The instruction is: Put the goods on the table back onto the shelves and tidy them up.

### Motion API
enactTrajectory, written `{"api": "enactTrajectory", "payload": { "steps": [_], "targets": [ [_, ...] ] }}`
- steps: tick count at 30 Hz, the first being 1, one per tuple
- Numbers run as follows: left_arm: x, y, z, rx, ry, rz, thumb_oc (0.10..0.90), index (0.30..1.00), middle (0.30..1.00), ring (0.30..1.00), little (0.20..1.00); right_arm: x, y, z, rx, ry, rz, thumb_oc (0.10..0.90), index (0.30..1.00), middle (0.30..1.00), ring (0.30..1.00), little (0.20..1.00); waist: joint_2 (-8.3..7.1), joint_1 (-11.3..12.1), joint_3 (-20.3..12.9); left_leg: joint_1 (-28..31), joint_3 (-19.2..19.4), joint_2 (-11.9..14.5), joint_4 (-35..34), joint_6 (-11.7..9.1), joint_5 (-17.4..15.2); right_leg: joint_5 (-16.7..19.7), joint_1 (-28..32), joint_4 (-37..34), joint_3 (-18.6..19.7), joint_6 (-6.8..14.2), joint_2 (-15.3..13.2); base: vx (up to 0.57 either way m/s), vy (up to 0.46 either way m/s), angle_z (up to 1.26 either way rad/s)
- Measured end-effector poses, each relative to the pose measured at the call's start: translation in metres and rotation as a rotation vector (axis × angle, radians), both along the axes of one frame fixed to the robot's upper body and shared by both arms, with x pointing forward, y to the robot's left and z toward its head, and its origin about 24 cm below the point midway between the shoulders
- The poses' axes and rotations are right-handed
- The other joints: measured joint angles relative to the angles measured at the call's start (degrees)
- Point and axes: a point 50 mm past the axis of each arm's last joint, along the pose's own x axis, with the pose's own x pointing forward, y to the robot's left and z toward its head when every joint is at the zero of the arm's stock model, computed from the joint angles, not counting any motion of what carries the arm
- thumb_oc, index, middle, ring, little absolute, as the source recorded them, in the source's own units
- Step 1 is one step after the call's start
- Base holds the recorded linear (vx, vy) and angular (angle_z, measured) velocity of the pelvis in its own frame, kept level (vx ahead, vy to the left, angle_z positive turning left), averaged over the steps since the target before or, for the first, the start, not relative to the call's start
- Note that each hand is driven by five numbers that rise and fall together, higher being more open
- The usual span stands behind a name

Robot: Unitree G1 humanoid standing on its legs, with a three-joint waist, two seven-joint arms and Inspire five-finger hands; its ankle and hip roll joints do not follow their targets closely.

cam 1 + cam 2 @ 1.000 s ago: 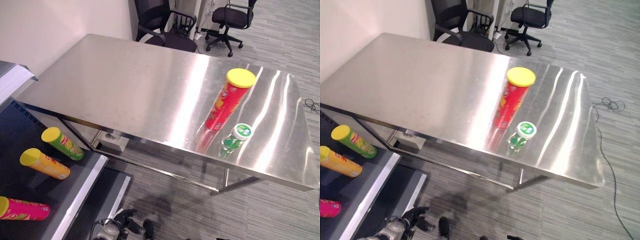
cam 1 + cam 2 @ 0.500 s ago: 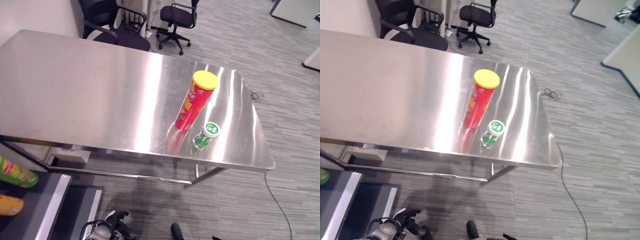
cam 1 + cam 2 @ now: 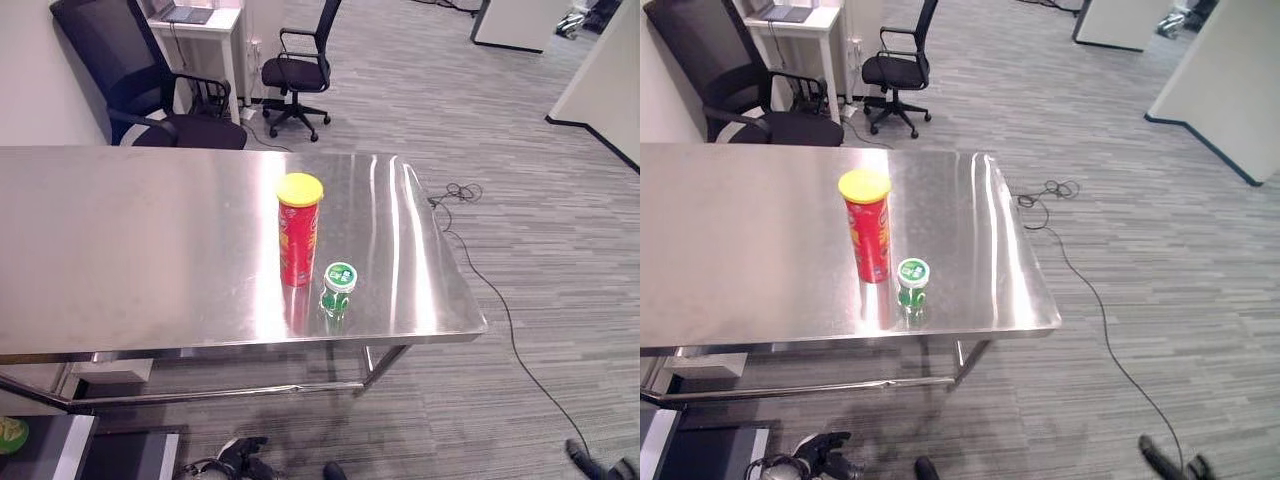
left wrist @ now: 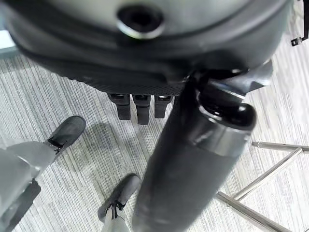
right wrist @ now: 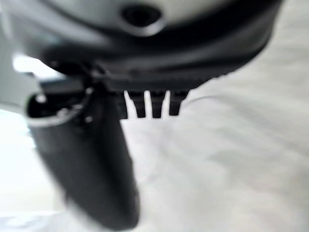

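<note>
Goods: we see two left on the desk point(image 3: 150, 260), a red can point(image 3: 298, 235) with a yellow lid standing upright, long axis vertical, and a small green bottle point(image 3: 337, 289) just beside it on the near side, both close to the desk's front edge.
Left hand: our left hand point(image 3: 243, 458) hangs low by the floor, below the desk's front edge; in the left wrist view its fingers point(image 4: 137, 107) look straight and relaxed, holding nothing.
Right hand: in the right wrist view the right hand point(image 5: 145, 104) looks relaxed and empty (background too blurred to place it).
Key relation: the goods lie up and ahead of the left hand, the bottle nearer than the can. We judge the bottle the easier first pick.
In the way: the desk's front edge and its frame bars point(image 3: 250, 390) sit between hand and goods, so the arm must rise first.
Farther off: two office chairs point(image 3: 290, 70) and a floor cable point(image 3: 500, 300) stand well apart.
</note>
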Motion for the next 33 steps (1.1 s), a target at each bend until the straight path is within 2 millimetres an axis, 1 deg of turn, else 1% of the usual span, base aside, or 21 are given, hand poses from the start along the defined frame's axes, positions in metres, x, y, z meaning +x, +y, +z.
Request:
{"api": "enactTrajectory", "payload": {
  "steps": [1,3,5,6,9,10,12,13,14,15,17,19,20,21,23,24,26,28,29,31,33],
  "targets": [
    [0.002,-0.005,0.0,-0.011,-0.007,-0.008,0.8,0.9,0.9,0.9,0.9,0.013,-0.003,0.016,-0.077,-0.038,0.004,0.8,0.9,0.9,0.9,0.9,0.2,0.1,-0.2,0.0,0.0,0.0,0.0,0.0,0.0,0.0,-0.1,0.0,0.2,0.0,0.0,0.06,0.009,0.02],
    [0.001,-0.009,-0.001,-0.015,-0.005,-0.022,0.8,0.9,0.9,0.9,0.9,0.022,-0.004,0.029,-0.142,-0.061,0.001,0.8,0.9,0.9,0.9,0.9,0.49,0.0,-0.4,0.0,0.0,-0.2,0.0,0.0,0.0,0.0,-0.1,0.0,0.2,0.0,-0.2,0.05,0.009,0.0],
    [-0.001,-0.011,-0.002,-0.021,0.001,-0.018,0.8,0.9,0.9,0.9,0.9,0.026,-0.005,0.042,-0.2,-0.093,-0.011,0.8,0.9,0.9,0.9,0.9,0.65,0.0,-0.5,0.0,0.0,-0.4,0.0,0.0,0.0,0.0,-0.1,0.0,0.4,0.0,-0.3,0.04,0.002,-0.02],
    [-0.004,-0.012,-0.002,-0.026,0.006,-0.01,0.8,0.9,0.9,0.9,0.9,0.028,-0.007,0.053,-0.253,-0.121,-0.032,0.8,0.9,0.9,0.9,0.9,0.78,0.0,-0.6,0.0,0.0,-0.6,0.0,0.3,0.1,0.3,-0.1,0.0,0.4,-0.4,-0.5,0.04,-0.004,-0.01],
    [-0.011,-0.009,-0.004,-0.023,0.013,0.023,0.8,0.9,0.9,0.9,0.9,0.029,-0.01,0.078,-0.377,-0.165,-0.062,0.8,0.9,0.9,0.9,0.9,1.04,0.0,-0.7,0.0,0.1,-0.9,0.0,0.4,0.0,0.4,-0.1,0.0,0.5,-0.5,-0.9,0.02,-0.01,-0.01],
    [-0.013,-0.005,-0.004,-0.023,0.017,0.059,0.8,0.9,0.9,0.9,0.9,0.037,-0.003,0.108,-0.475,-0.236,-0.033,0.8,0.9,0.9,0.9,0.9,1.37,0.0,-0.8,0.1,0.1,-1.2,0.0,0.5,-0.1,0.4,-0.1,0.0,0.5,-0.5,-1.2,0.03,-0.016,0.01],
    [-0.016,-0.003,-0.004,-0.022,0.019,0.083,0.8,0.9,0.9,0.9,0.9,0.047,0.009,0.139,-0.599,-0.3,0.039,0.8,0.9,0.9,0.9,0.9,1.67,0.2,-0.9,-0.2,0.1,-1.1,0.0,0.7,-0.3,0.3,0.0,0.0,0.3,-0.4,-1.3,0.0,0.0,0.0],
    [-0.017,-0.002,-0.004,-0.012,0.021,0.088,0.8,0.9,0.9,0.9,0.9,0.059,0.023,0.171,-0.751,-0.359,0.138,0.8,0.9,0.9,0.9,0.9,1.95,0.1,-1.0,-0.2,0.0,-1.2,0.0,0.7,-0.3,0.3,0.0,0.0,0.3,-0.4,-1.5,0.0,0.0,0.0],
    [-0.016,-0.002,-0.004,-0.01,0.019,0.087,0.8,0.9,0.9,0.9,0.9,0.064,0.028,0.186,-0.831,-0.384,0.192,0.8,0.9,0.9,0.9,0.9,2.06,0.0,-1.0,-0.2,0.0,-1.2,0.0,0.8,-0.4,0.2,0.1,0.0,0.2,-0.2,-1.6,-0.03,-0.026,0.08],
    [-0.016,-0.002,-0.004,-0.011,0.016,0.087,0.8,0.9,0.9,0.9,0.9,0.07,0.034,0.199,-0.886,-0.41,0.243,0.8,0.9,0.9,0.9,0.9,1.96,0.4,-1.0,-0.2,-0.3,-1.3,0.0,0.8,-0.4,0.1,0.2,0.0,-0.1,-0.1,-1.7,-0.01,-0.012,0.1],
    [-0.015,-0.002,-0.004,-0.011,0.016,0.084,0.8,0.9,0.9,0.9,0.9,0.08,0.046,0.218,-0.961,-0.469,0.334,0.8,0.9,0.9,0.9,0.9,1.82,1.0,-1.0,-0.2,-0.7,-1.4,0.0,0.6,-0.4,-0.3,0.3,0.0,-0.2,0.4,-1.7,-0.01,-0.011,0.11],
    [-0.016,-0.004,-0.004,-0.007,0.021,0.059,0.8,0.9,0.9,0.9,0.9,0.092,0.053,0.226,-0.984,-0.504,0.412,0.8,0.9,0.9,0.9,0.9,1.37,1.2,-0.9,-0.2,-1.3,-1.4,0.0,0.5,-0.1,-0.4,0.3,0.0,-0.5,0.5,-1.8,-0.01,-0.02,0.13],
    [-0.019,-0.008,-0.006,-0.004,0.035,0.016,0.8,0.9,0.9,0.9,0.9,0.108,0.07,0.228,-0.939,-0.58,0.512,0.8,0.9,0.9,0.9,0.9,0.89,2.2,-0.6,-0.3,-1.7,-1.5,0.0,0.6,0.2,-0.1,0.3,0.0,-1.1,0.2,-1.7,-0.03,-0.041,0.21],
    [-0.018,-0.013,-0.006,-0.012,0.036,-0.013,0.8,0.9,0.9,0.9,0.9,0.115,0.084,0.228,-0.914,-0.613,0.598,0.8,0.9,0.9,0.9,0.9,0.87,2.6,-0.5,-0.6,-2.3,-1.5,0.0,0.7,0.4,0.0,0.3,0.0,-1.9,-0.1,-1.8,-0.03,-0.041,0.29],
    [-0.015,-0.02,-0.006,-0.019,0.029,-0.043,0.8,0.9,0.9,0.9,0.9,0.13,0.112,0.221,-0.873,-0.618,0.817,0.8,0.9,0.9,0.9,0.9,0.59,4.8,-0.4,-1.2,-3.9,-1.6,0.3,0.8,0.9,0.0,0.5,0.0,-3.3,0.0,-1.8,-0.01,-0.022,0.37],
    [-0.013,-0.02,-0.005,-0.018,0.023,-0.044,0.8,0.9,0.9,0.9,0.9,0.134,0.119,0.218,-0.862,-0.6,0.89,0.8,0.9,0.9,0.9,0.9,0.41,5.9,-0.2,-1.3,-4.5,-1.6,0.3,0.8,0.9,0.0,0.6,0.0,-3.5,0.0,-1.9,-0.01,-0.026,0.26],
    [-0.008,-0.018,-0.004,-0.01,0.013,-0.052,0.8,0.9,0.9,0.9,0.9,0.14,0.128,0.213,-0.839,-0.57,0.994,0.8,0.9,0.9,0.9,0.9,0.16,7.2,-0.1,-1.4,-4.8,-1.7,0.3,0.9,1.0,0.0,0.7,0.0,-3.7,0.0,-2.0,-0.01,-0.018,0.15],
    [-0.005,-0.014,-0.002,0.001,0.006,-0.055,0.8,0.9,0.9,0.9,0.9,0.144,0.136,0.206,-0.781,-0.544,1.117,0.8,0.9,0.9,0.9,0.9,-0.02,7.2,0.1,-1.3,-5.7,-1.9,0.3,1.0,1.1,0.0,1.2,0.0,-4.7,0.0,-2.2,-0.01,-0.013,0.21],
    [-0.004,-0.011,-0.002,0.008,0.004,-0.054,0.8,0.9,0.9,0.9,0.9,0.145,0.138,0.202,-0.73,-0.536,1.164,0.8,0.9,0.9,0.9,0.9,-0.46,7.2,0.4,-0.9,-5.9,-2.0,0.3,1.0,1.1,-0.1,1.7,0.0,-5.0,0.1,-2.4,-0.01,-0.015,0.12],
    [-0.003,-0.006,-0.001,0.017,0.002,-0.045,0.8,0.9,0.9,0.9,0.9,0.146,0.14,0.202,-0.713,-0.519,1.218,0.8,0.9,0.9,0.9,0.9,-1.26,7.1,0.9,-0.7,-5.9,-2.1,0.0,1.2,1.2,-0.2,1.9,0.0,-5.0,0.2,-2.7,0.0,-0.006,0.02],
    [-0.004,-0.005,-0.001,0.016,0.007,-0.045,0.8,0.9,0.9,0.9,0.9,0.147,0.139,0.205,-0.72,-0.505,1.253,0.8,0.9,0.9,0.9,0.9,-1.71,7.0,1.2,-0.7,-6.0,-2.3,0.0,1.3,1.2,-0.2,1.9,0.0,-5.0,0.2,-3.0,0.0,0.0,0.0]
  ]
}}
